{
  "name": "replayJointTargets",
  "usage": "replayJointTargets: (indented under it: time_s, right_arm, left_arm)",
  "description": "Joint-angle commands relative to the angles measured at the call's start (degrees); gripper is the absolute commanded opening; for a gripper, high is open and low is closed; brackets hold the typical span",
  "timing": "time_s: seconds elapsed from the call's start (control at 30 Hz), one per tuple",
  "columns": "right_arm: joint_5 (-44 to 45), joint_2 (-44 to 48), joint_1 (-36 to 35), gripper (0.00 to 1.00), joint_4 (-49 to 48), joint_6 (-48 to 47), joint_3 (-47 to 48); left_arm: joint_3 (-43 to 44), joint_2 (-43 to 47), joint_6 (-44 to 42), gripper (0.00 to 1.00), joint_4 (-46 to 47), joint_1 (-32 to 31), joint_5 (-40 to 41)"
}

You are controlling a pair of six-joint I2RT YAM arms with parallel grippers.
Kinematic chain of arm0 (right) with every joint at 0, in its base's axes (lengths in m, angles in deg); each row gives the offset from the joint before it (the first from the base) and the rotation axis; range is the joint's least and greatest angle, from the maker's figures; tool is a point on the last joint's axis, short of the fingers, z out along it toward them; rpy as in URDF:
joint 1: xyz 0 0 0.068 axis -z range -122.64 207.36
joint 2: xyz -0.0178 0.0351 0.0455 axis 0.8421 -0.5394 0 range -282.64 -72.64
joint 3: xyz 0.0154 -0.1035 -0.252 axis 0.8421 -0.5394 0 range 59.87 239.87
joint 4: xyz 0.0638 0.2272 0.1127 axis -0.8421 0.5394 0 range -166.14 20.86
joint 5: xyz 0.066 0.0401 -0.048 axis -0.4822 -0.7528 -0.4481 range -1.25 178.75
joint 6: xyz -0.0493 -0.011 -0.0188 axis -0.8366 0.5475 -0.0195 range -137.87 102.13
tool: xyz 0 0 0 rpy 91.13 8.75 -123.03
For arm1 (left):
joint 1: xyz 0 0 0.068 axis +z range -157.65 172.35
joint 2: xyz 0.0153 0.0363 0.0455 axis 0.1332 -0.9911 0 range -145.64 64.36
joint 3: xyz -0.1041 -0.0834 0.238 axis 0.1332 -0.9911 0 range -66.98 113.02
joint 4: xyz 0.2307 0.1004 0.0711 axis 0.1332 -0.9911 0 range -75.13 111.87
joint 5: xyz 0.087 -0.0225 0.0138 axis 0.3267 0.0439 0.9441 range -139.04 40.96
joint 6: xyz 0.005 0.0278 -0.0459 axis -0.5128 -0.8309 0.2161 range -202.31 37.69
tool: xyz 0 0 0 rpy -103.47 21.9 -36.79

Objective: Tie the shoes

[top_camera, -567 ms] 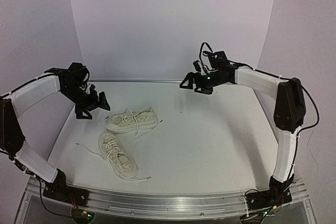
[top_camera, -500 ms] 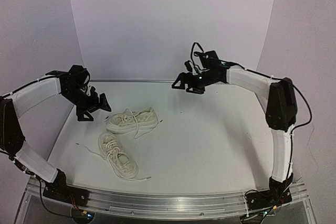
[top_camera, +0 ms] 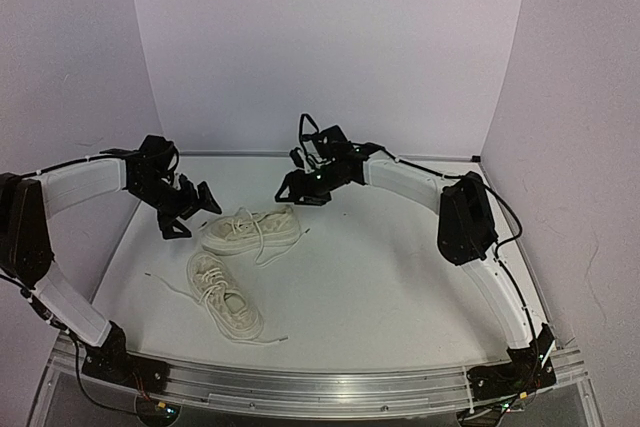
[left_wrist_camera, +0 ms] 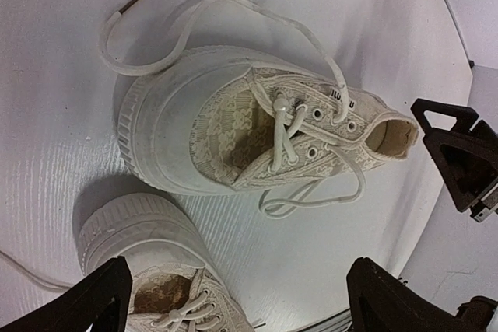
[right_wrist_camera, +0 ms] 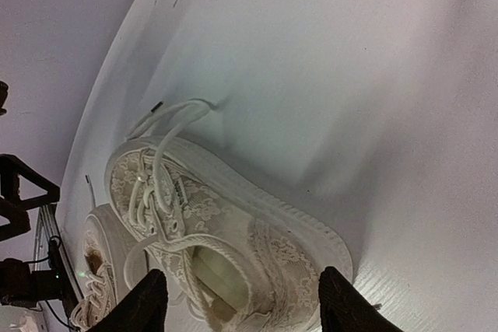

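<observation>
Shoes [top_camera: 250, 230] lie untied at the left-centre of the overhead view, on a white desk [top_camera: 400, 277] with a faint grain. They are cream canvas with a woven lace-like pattern, thick pale ribbed rubber around the rounded toes, small ringed eyelets, and thin flat laces [left_wrist_camera: 194, 13] that trail loose in curls across the surface.

The upper shoe [left_wrist_camera: 233, 122] runs across the frame, toe to the left, heel opening to the right. The lower shoe [top_camera: 225, 297] sits just beside it on a diagonal, toe at the upper left near its partner's toe, heel toward the lower right.

Left end effector [top_camera: 190, 212] hangs by the upper shoe's toe, fingers spread wide and holding nothing. Right end effector [top_camera: 302, 190] hovers past the heel end, fingers apart, also holding nothing.
</observation>
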Motion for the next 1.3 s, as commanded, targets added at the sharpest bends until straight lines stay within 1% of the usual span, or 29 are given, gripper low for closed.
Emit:
replayJointTargets:
  time_s: [0.0, 0.03, 0.13, 0.27, 0.33, 0.47, 0.6, 0.67, 0.83, 0.97, 1.07, 1.2, 1.27]
  right_arm:
    - [2.08, -1.07, -0.80, 0.60, 1.09, -0.25, 0.85]
    - [2.57, -0.94, -0.91, 0.59, 1.18, -0.42, 0.13]
    - [3.63, -0.49, -1.01, 0.48, 1.27, -0.88, -1.78]
    - [4.04, 1.05, -1.01, 0.20, 1.87, -1.16, -2.74]
    - [4.89, 2.97, -1.00, 0.01, 1.91, -1.50, -4.33]
    - [7.59, 8.72, -0.65, 0.00, 1.99, -2.07, -8.71]
    - [10.95, 15.83, 1.65, 0.00, 1.82, 0.43, -14.17]
    - [13.17, 20.32, 3.68, 0.00, 1.63, 3.53, -18.90]
    - [21.49, 32.07, 7.54, 0.00, 1.25, 10.35, -34.65]
    - [25.31, 40.87, 10.34, 0.00, -0.40, 14.69, -48.21]
    - [26.30, 46.83, 12.43, 0.00, -2.35, 18.23, -55.76]
    - [27.22, 52.81, 13.20, 0.00, -2.87, 22.35, -60.68]
    - [26.64, 55.09, 13.23, 0.00, -3.27, 25.03, -62.35]
  left_arm:
    - [1.58, -1.45, 1.70, 1.00, 2.63, 0.11, -0.72]
    - [1.71, -1.73, 1.73, 0.99, 2.68, 0.10, -0.80]
    - [1.96, -2.37, 1.85, 1.00, 2.92, 0.11, -1.03]
    - [1.83, -3.16, 1.85, 0.99, 3.26, 0.10, -1.51]
    - [1.54, -3.67, 1.88, 0.99, 3.87, 0.09, -2.20]
    - [1.34, -4.14, 1.86, 0.99, 5.68, 0.02, -4.18]
    - [3.47, -4.37, 0.95, 0.99, 6.44, -1.42, -5.34]
    - [5.34, -4.77, -0.09, 0.99, 6.45, -2.74, -5.12]
    - [9.19, -7.61, -2.55, 1.00, 7.68, -6.87, -5.11]
    - [14.35, -12.78, -6.57, 0.99, 6.07, -12.62, -3.93]
    - [19.31, -17.56, -10.43, 0.94, 3.45, -18.09, -2.62]
    - [26.74, -24.49, -14.49, 0.85, 0.24, -25.40, -1.37]
    - [29.16, -27.62, -14.45, 0.79, 0.66, -28.36, -0.65]
